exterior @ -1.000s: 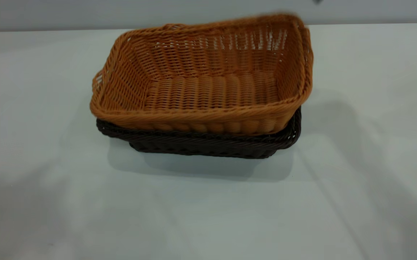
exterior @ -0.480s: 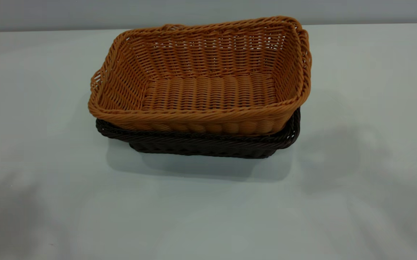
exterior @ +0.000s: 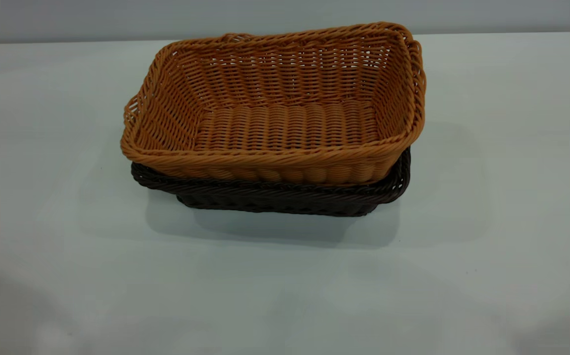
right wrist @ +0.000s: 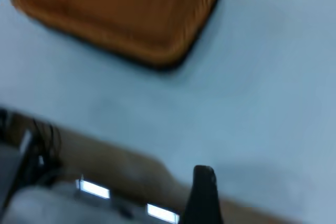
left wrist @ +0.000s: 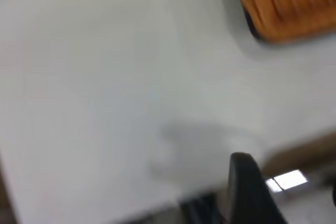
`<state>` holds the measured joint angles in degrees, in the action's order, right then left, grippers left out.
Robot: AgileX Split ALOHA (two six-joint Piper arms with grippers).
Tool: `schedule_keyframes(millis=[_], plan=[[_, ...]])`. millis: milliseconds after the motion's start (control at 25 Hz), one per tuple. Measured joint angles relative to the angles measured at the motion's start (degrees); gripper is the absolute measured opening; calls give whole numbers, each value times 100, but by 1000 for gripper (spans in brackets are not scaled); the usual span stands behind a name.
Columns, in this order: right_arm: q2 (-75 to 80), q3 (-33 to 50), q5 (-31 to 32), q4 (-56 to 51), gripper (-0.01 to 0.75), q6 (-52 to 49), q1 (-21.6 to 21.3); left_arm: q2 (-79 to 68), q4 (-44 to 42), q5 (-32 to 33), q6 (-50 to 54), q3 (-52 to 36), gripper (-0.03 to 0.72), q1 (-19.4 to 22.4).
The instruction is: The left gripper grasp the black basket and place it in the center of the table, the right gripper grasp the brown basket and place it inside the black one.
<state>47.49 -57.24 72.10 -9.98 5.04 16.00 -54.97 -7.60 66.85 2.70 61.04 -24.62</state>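
The brown basket [exterior: 285,123] sits nested inside the black basket [exterior: 275,197] near the middle of the table [exterior: 487,246], slightly askew, with its rim above the black rim. No gripper shows in the exterior view. In the left wrist view one dark finger [left wrist: 244,187] of my left gripper [left wrist: 289,184] shows, far from the baskets' corner [left wrist: 286,9], with nothing held. In the right wrist view one dark finger [right wrist: 203,195] of my right gripper [right wrist: 252,198] shows, apart from the stacked baskets [right wrist: 126,14], also with nothing held.
The table's near edge [right wrist: 131,156] runs across the right wrist view, with dark equipment and lit spots below it. The left wrist view shows the table's edge [left wrist: 294,153] too. A grey wall [exterior: 285,15] stands behind the table.
The brown basket's far right corner was blurred one second ago and has settled still. The arm shadows on the table have drawn back toward the front corners.
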Motion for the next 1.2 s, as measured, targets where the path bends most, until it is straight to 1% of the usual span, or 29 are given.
schedule_keyframes(millis=[200, 320, 400, 480, 560, 840, 920, 1040, 1120, 1200], plan=[[-707, 1716, -109, 10, 544, -3, 0, 498, 442, 0, 103, -1520, 345, 0], [-1060, 2505, -305, 10, 544, -7, 0, 966, 575, -19, 106, -2313, 345, 0], [-1250, 2854, -487, 10, 544, -7, 0, 1298, 596, -44, 110, -2666, 345, 0], [-1422, 2976, -768, 17, 544, -7, 0, 1667, 613, -173, 117, -3012, 345, 0], [-1513, 2982, -869, 23, 544, -7, 0, 2081, 635, -309, 124, -3253, 345, 0], [-1531, 3005, -884, 18, 544, -7, 0, 3471, 700, -384, 124, -3301, 345, 0], [-1560, 3006, -884, 18, 544, -7, 0, 3825, 702, -373, 124, -3301, 345, 58], [-1807, 3006, -884, 14, 544, -7, -7, 4443, 702, -342, 124, -3301, 345, 364], [-2119, 3006, -884, -2, 544, -7, -88, 4824, 702, -331, 124, -3301, 345, 736], [-2549, 3006, -879, -6, 544, -7, -271, 5149, 702, -314, 124, -3301, 344, 1168]])
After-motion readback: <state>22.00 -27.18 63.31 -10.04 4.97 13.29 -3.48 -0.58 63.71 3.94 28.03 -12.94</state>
